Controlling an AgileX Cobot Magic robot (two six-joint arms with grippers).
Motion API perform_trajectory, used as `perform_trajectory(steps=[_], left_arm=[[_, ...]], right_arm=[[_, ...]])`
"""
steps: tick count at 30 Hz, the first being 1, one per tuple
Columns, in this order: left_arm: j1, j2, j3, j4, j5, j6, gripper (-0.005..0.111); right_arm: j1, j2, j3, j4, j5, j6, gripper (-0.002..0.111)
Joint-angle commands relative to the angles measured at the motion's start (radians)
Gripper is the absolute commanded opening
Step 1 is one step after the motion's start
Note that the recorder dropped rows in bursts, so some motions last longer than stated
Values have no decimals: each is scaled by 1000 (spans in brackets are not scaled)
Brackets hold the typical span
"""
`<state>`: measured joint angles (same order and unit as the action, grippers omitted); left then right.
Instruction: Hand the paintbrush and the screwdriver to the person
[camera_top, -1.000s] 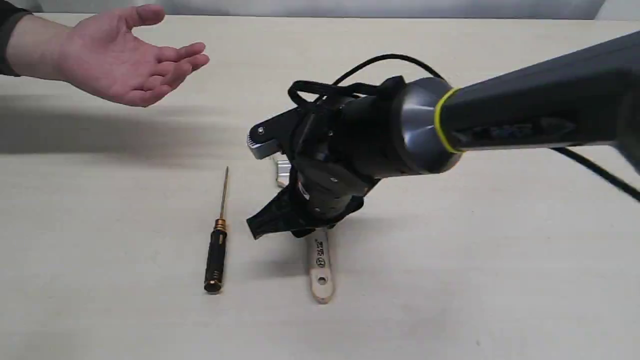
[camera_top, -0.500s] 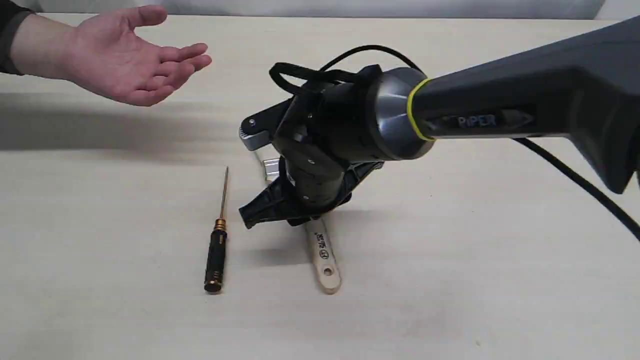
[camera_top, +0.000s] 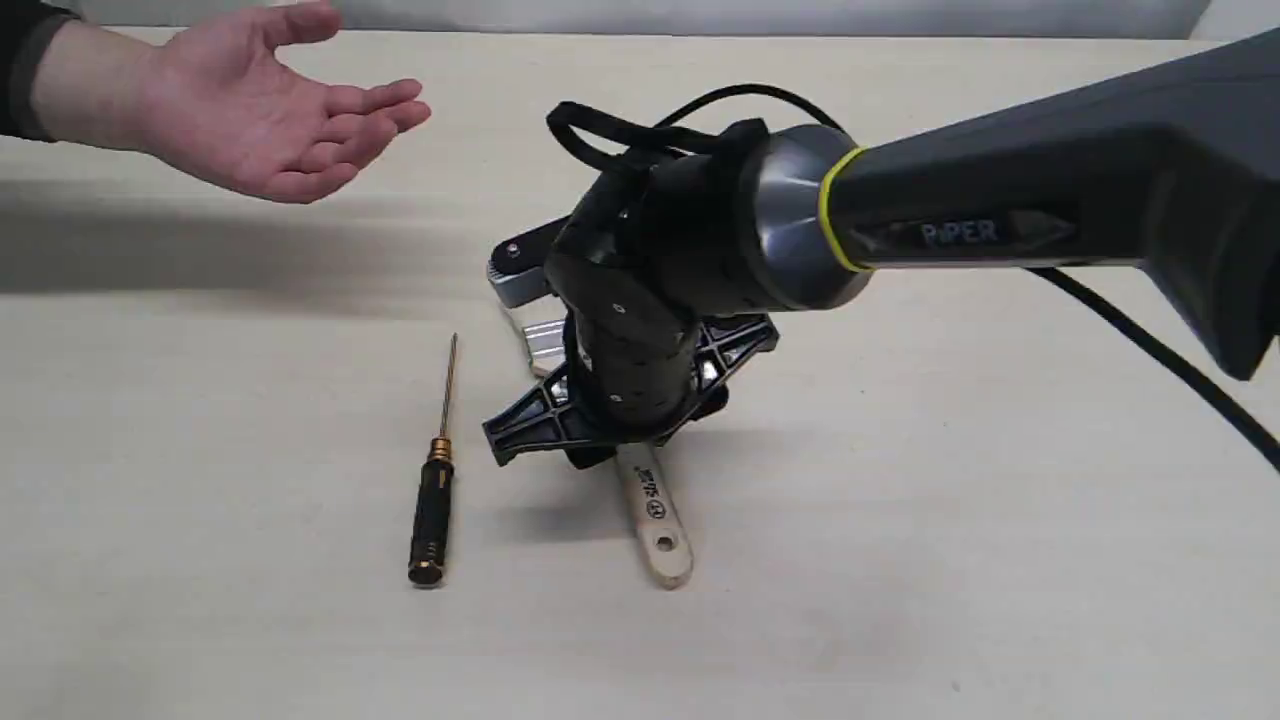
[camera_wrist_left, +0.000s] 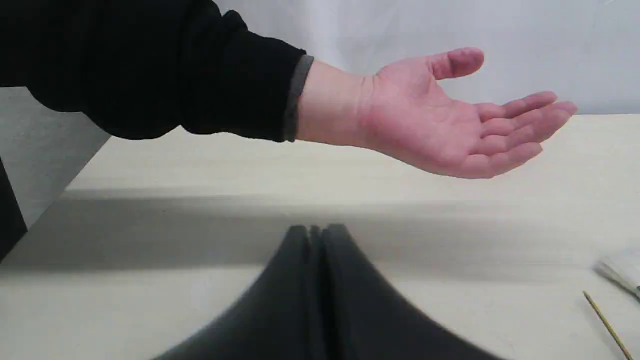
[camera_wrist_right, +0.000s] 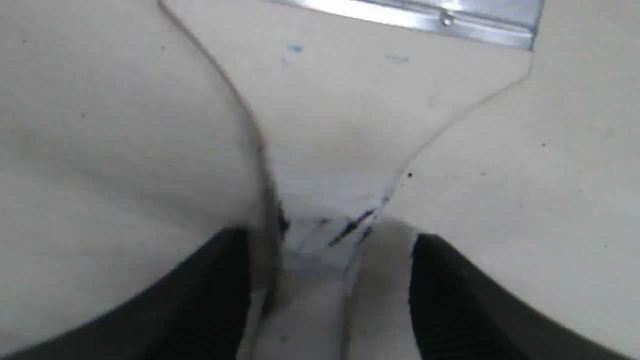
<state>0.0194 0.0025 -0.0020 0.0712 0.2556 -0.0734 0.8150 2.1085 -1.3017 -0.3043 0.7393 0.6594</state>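
Straddles the paintbrush (camera_top: 655, 510) with the right gripper (camera_wrist_right: 330, 245): two black ribbed fingers (camera_wrist_right: 450, 310) spread wide, one on each side of the narrow waist of the handle (camera_wrist_right: 345, 125), clamped on nothing. Seems to brush the handle's edge with one finger; leaves a clear gap at the other.

Pale, smooth, flat wood between the tips, smudged with black marks, flaring out ahead of them toward a bright silver ferrule (camera_wrist_right: 415, 15) with a small rivet (camera_wrist_right: 446, 21). Behind the gripper, a rounded handle end with black print and a round hole (camera_top: 665, 543), flat on the matte beige table (camera_top: 900, 560).

Reaches in almost level as a long dark grey forearm (camera_top: 1050, 190) banded by a yellow ring (camera_top: 830, 215), then bends sharply at the wrist to aim the gripper down at the tabletop, fingertips at or just above it.

Beside the right gripper, on the side away from its arm and apart from the brush: the screwdriver (camera_top: 432, 510), with black knurled grip, orange-gold collar and thin brassy shaft (camera_top: 450, 385), lying flat and at an angle to the brush.

Well beyond that and higher than the gripper: the person's hand (camera_top: 270, 120), palm up, fingers loosely curled, thumb raised, dark sleeve cuff (camera_wrist_left: 295, 100) at the wrist, clear of the table.

Holds the left gripper (camera_wrist_left: 316, 232) well above the table, below and short of that open palm, smooth black fingers pressed together with nothing between them.
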Motion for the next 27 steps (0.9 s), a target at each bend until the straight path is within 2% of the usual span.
perform_trajectory(steps=[1,6,10,14,16,21,27], left_arm=[[-8,-2,2,-4,-4,-2,0],[-8,-2,2,-4,-4,-2,0],[-8,-2,2,-4,-4,-2,0],[-8,-2,2,-4,-4,-2,0],[-8,-2,2,-4,-4,-2,0],[-8,-2,2,-4,-4,-2,0],[-8,-2,2,-2,-8,-2,0]], right_arm=[[-1,40,24,63,49,-24,53],[-1,56,24,122,40,-85,39],[-1,94,24,155,33,-129,41],[-1,95,18,155,29,-133,39],[-1,95,12,155,29,-144,33],[-1,95,9,131,27,-180,6],[1,45,9,81,77,-193,5]])
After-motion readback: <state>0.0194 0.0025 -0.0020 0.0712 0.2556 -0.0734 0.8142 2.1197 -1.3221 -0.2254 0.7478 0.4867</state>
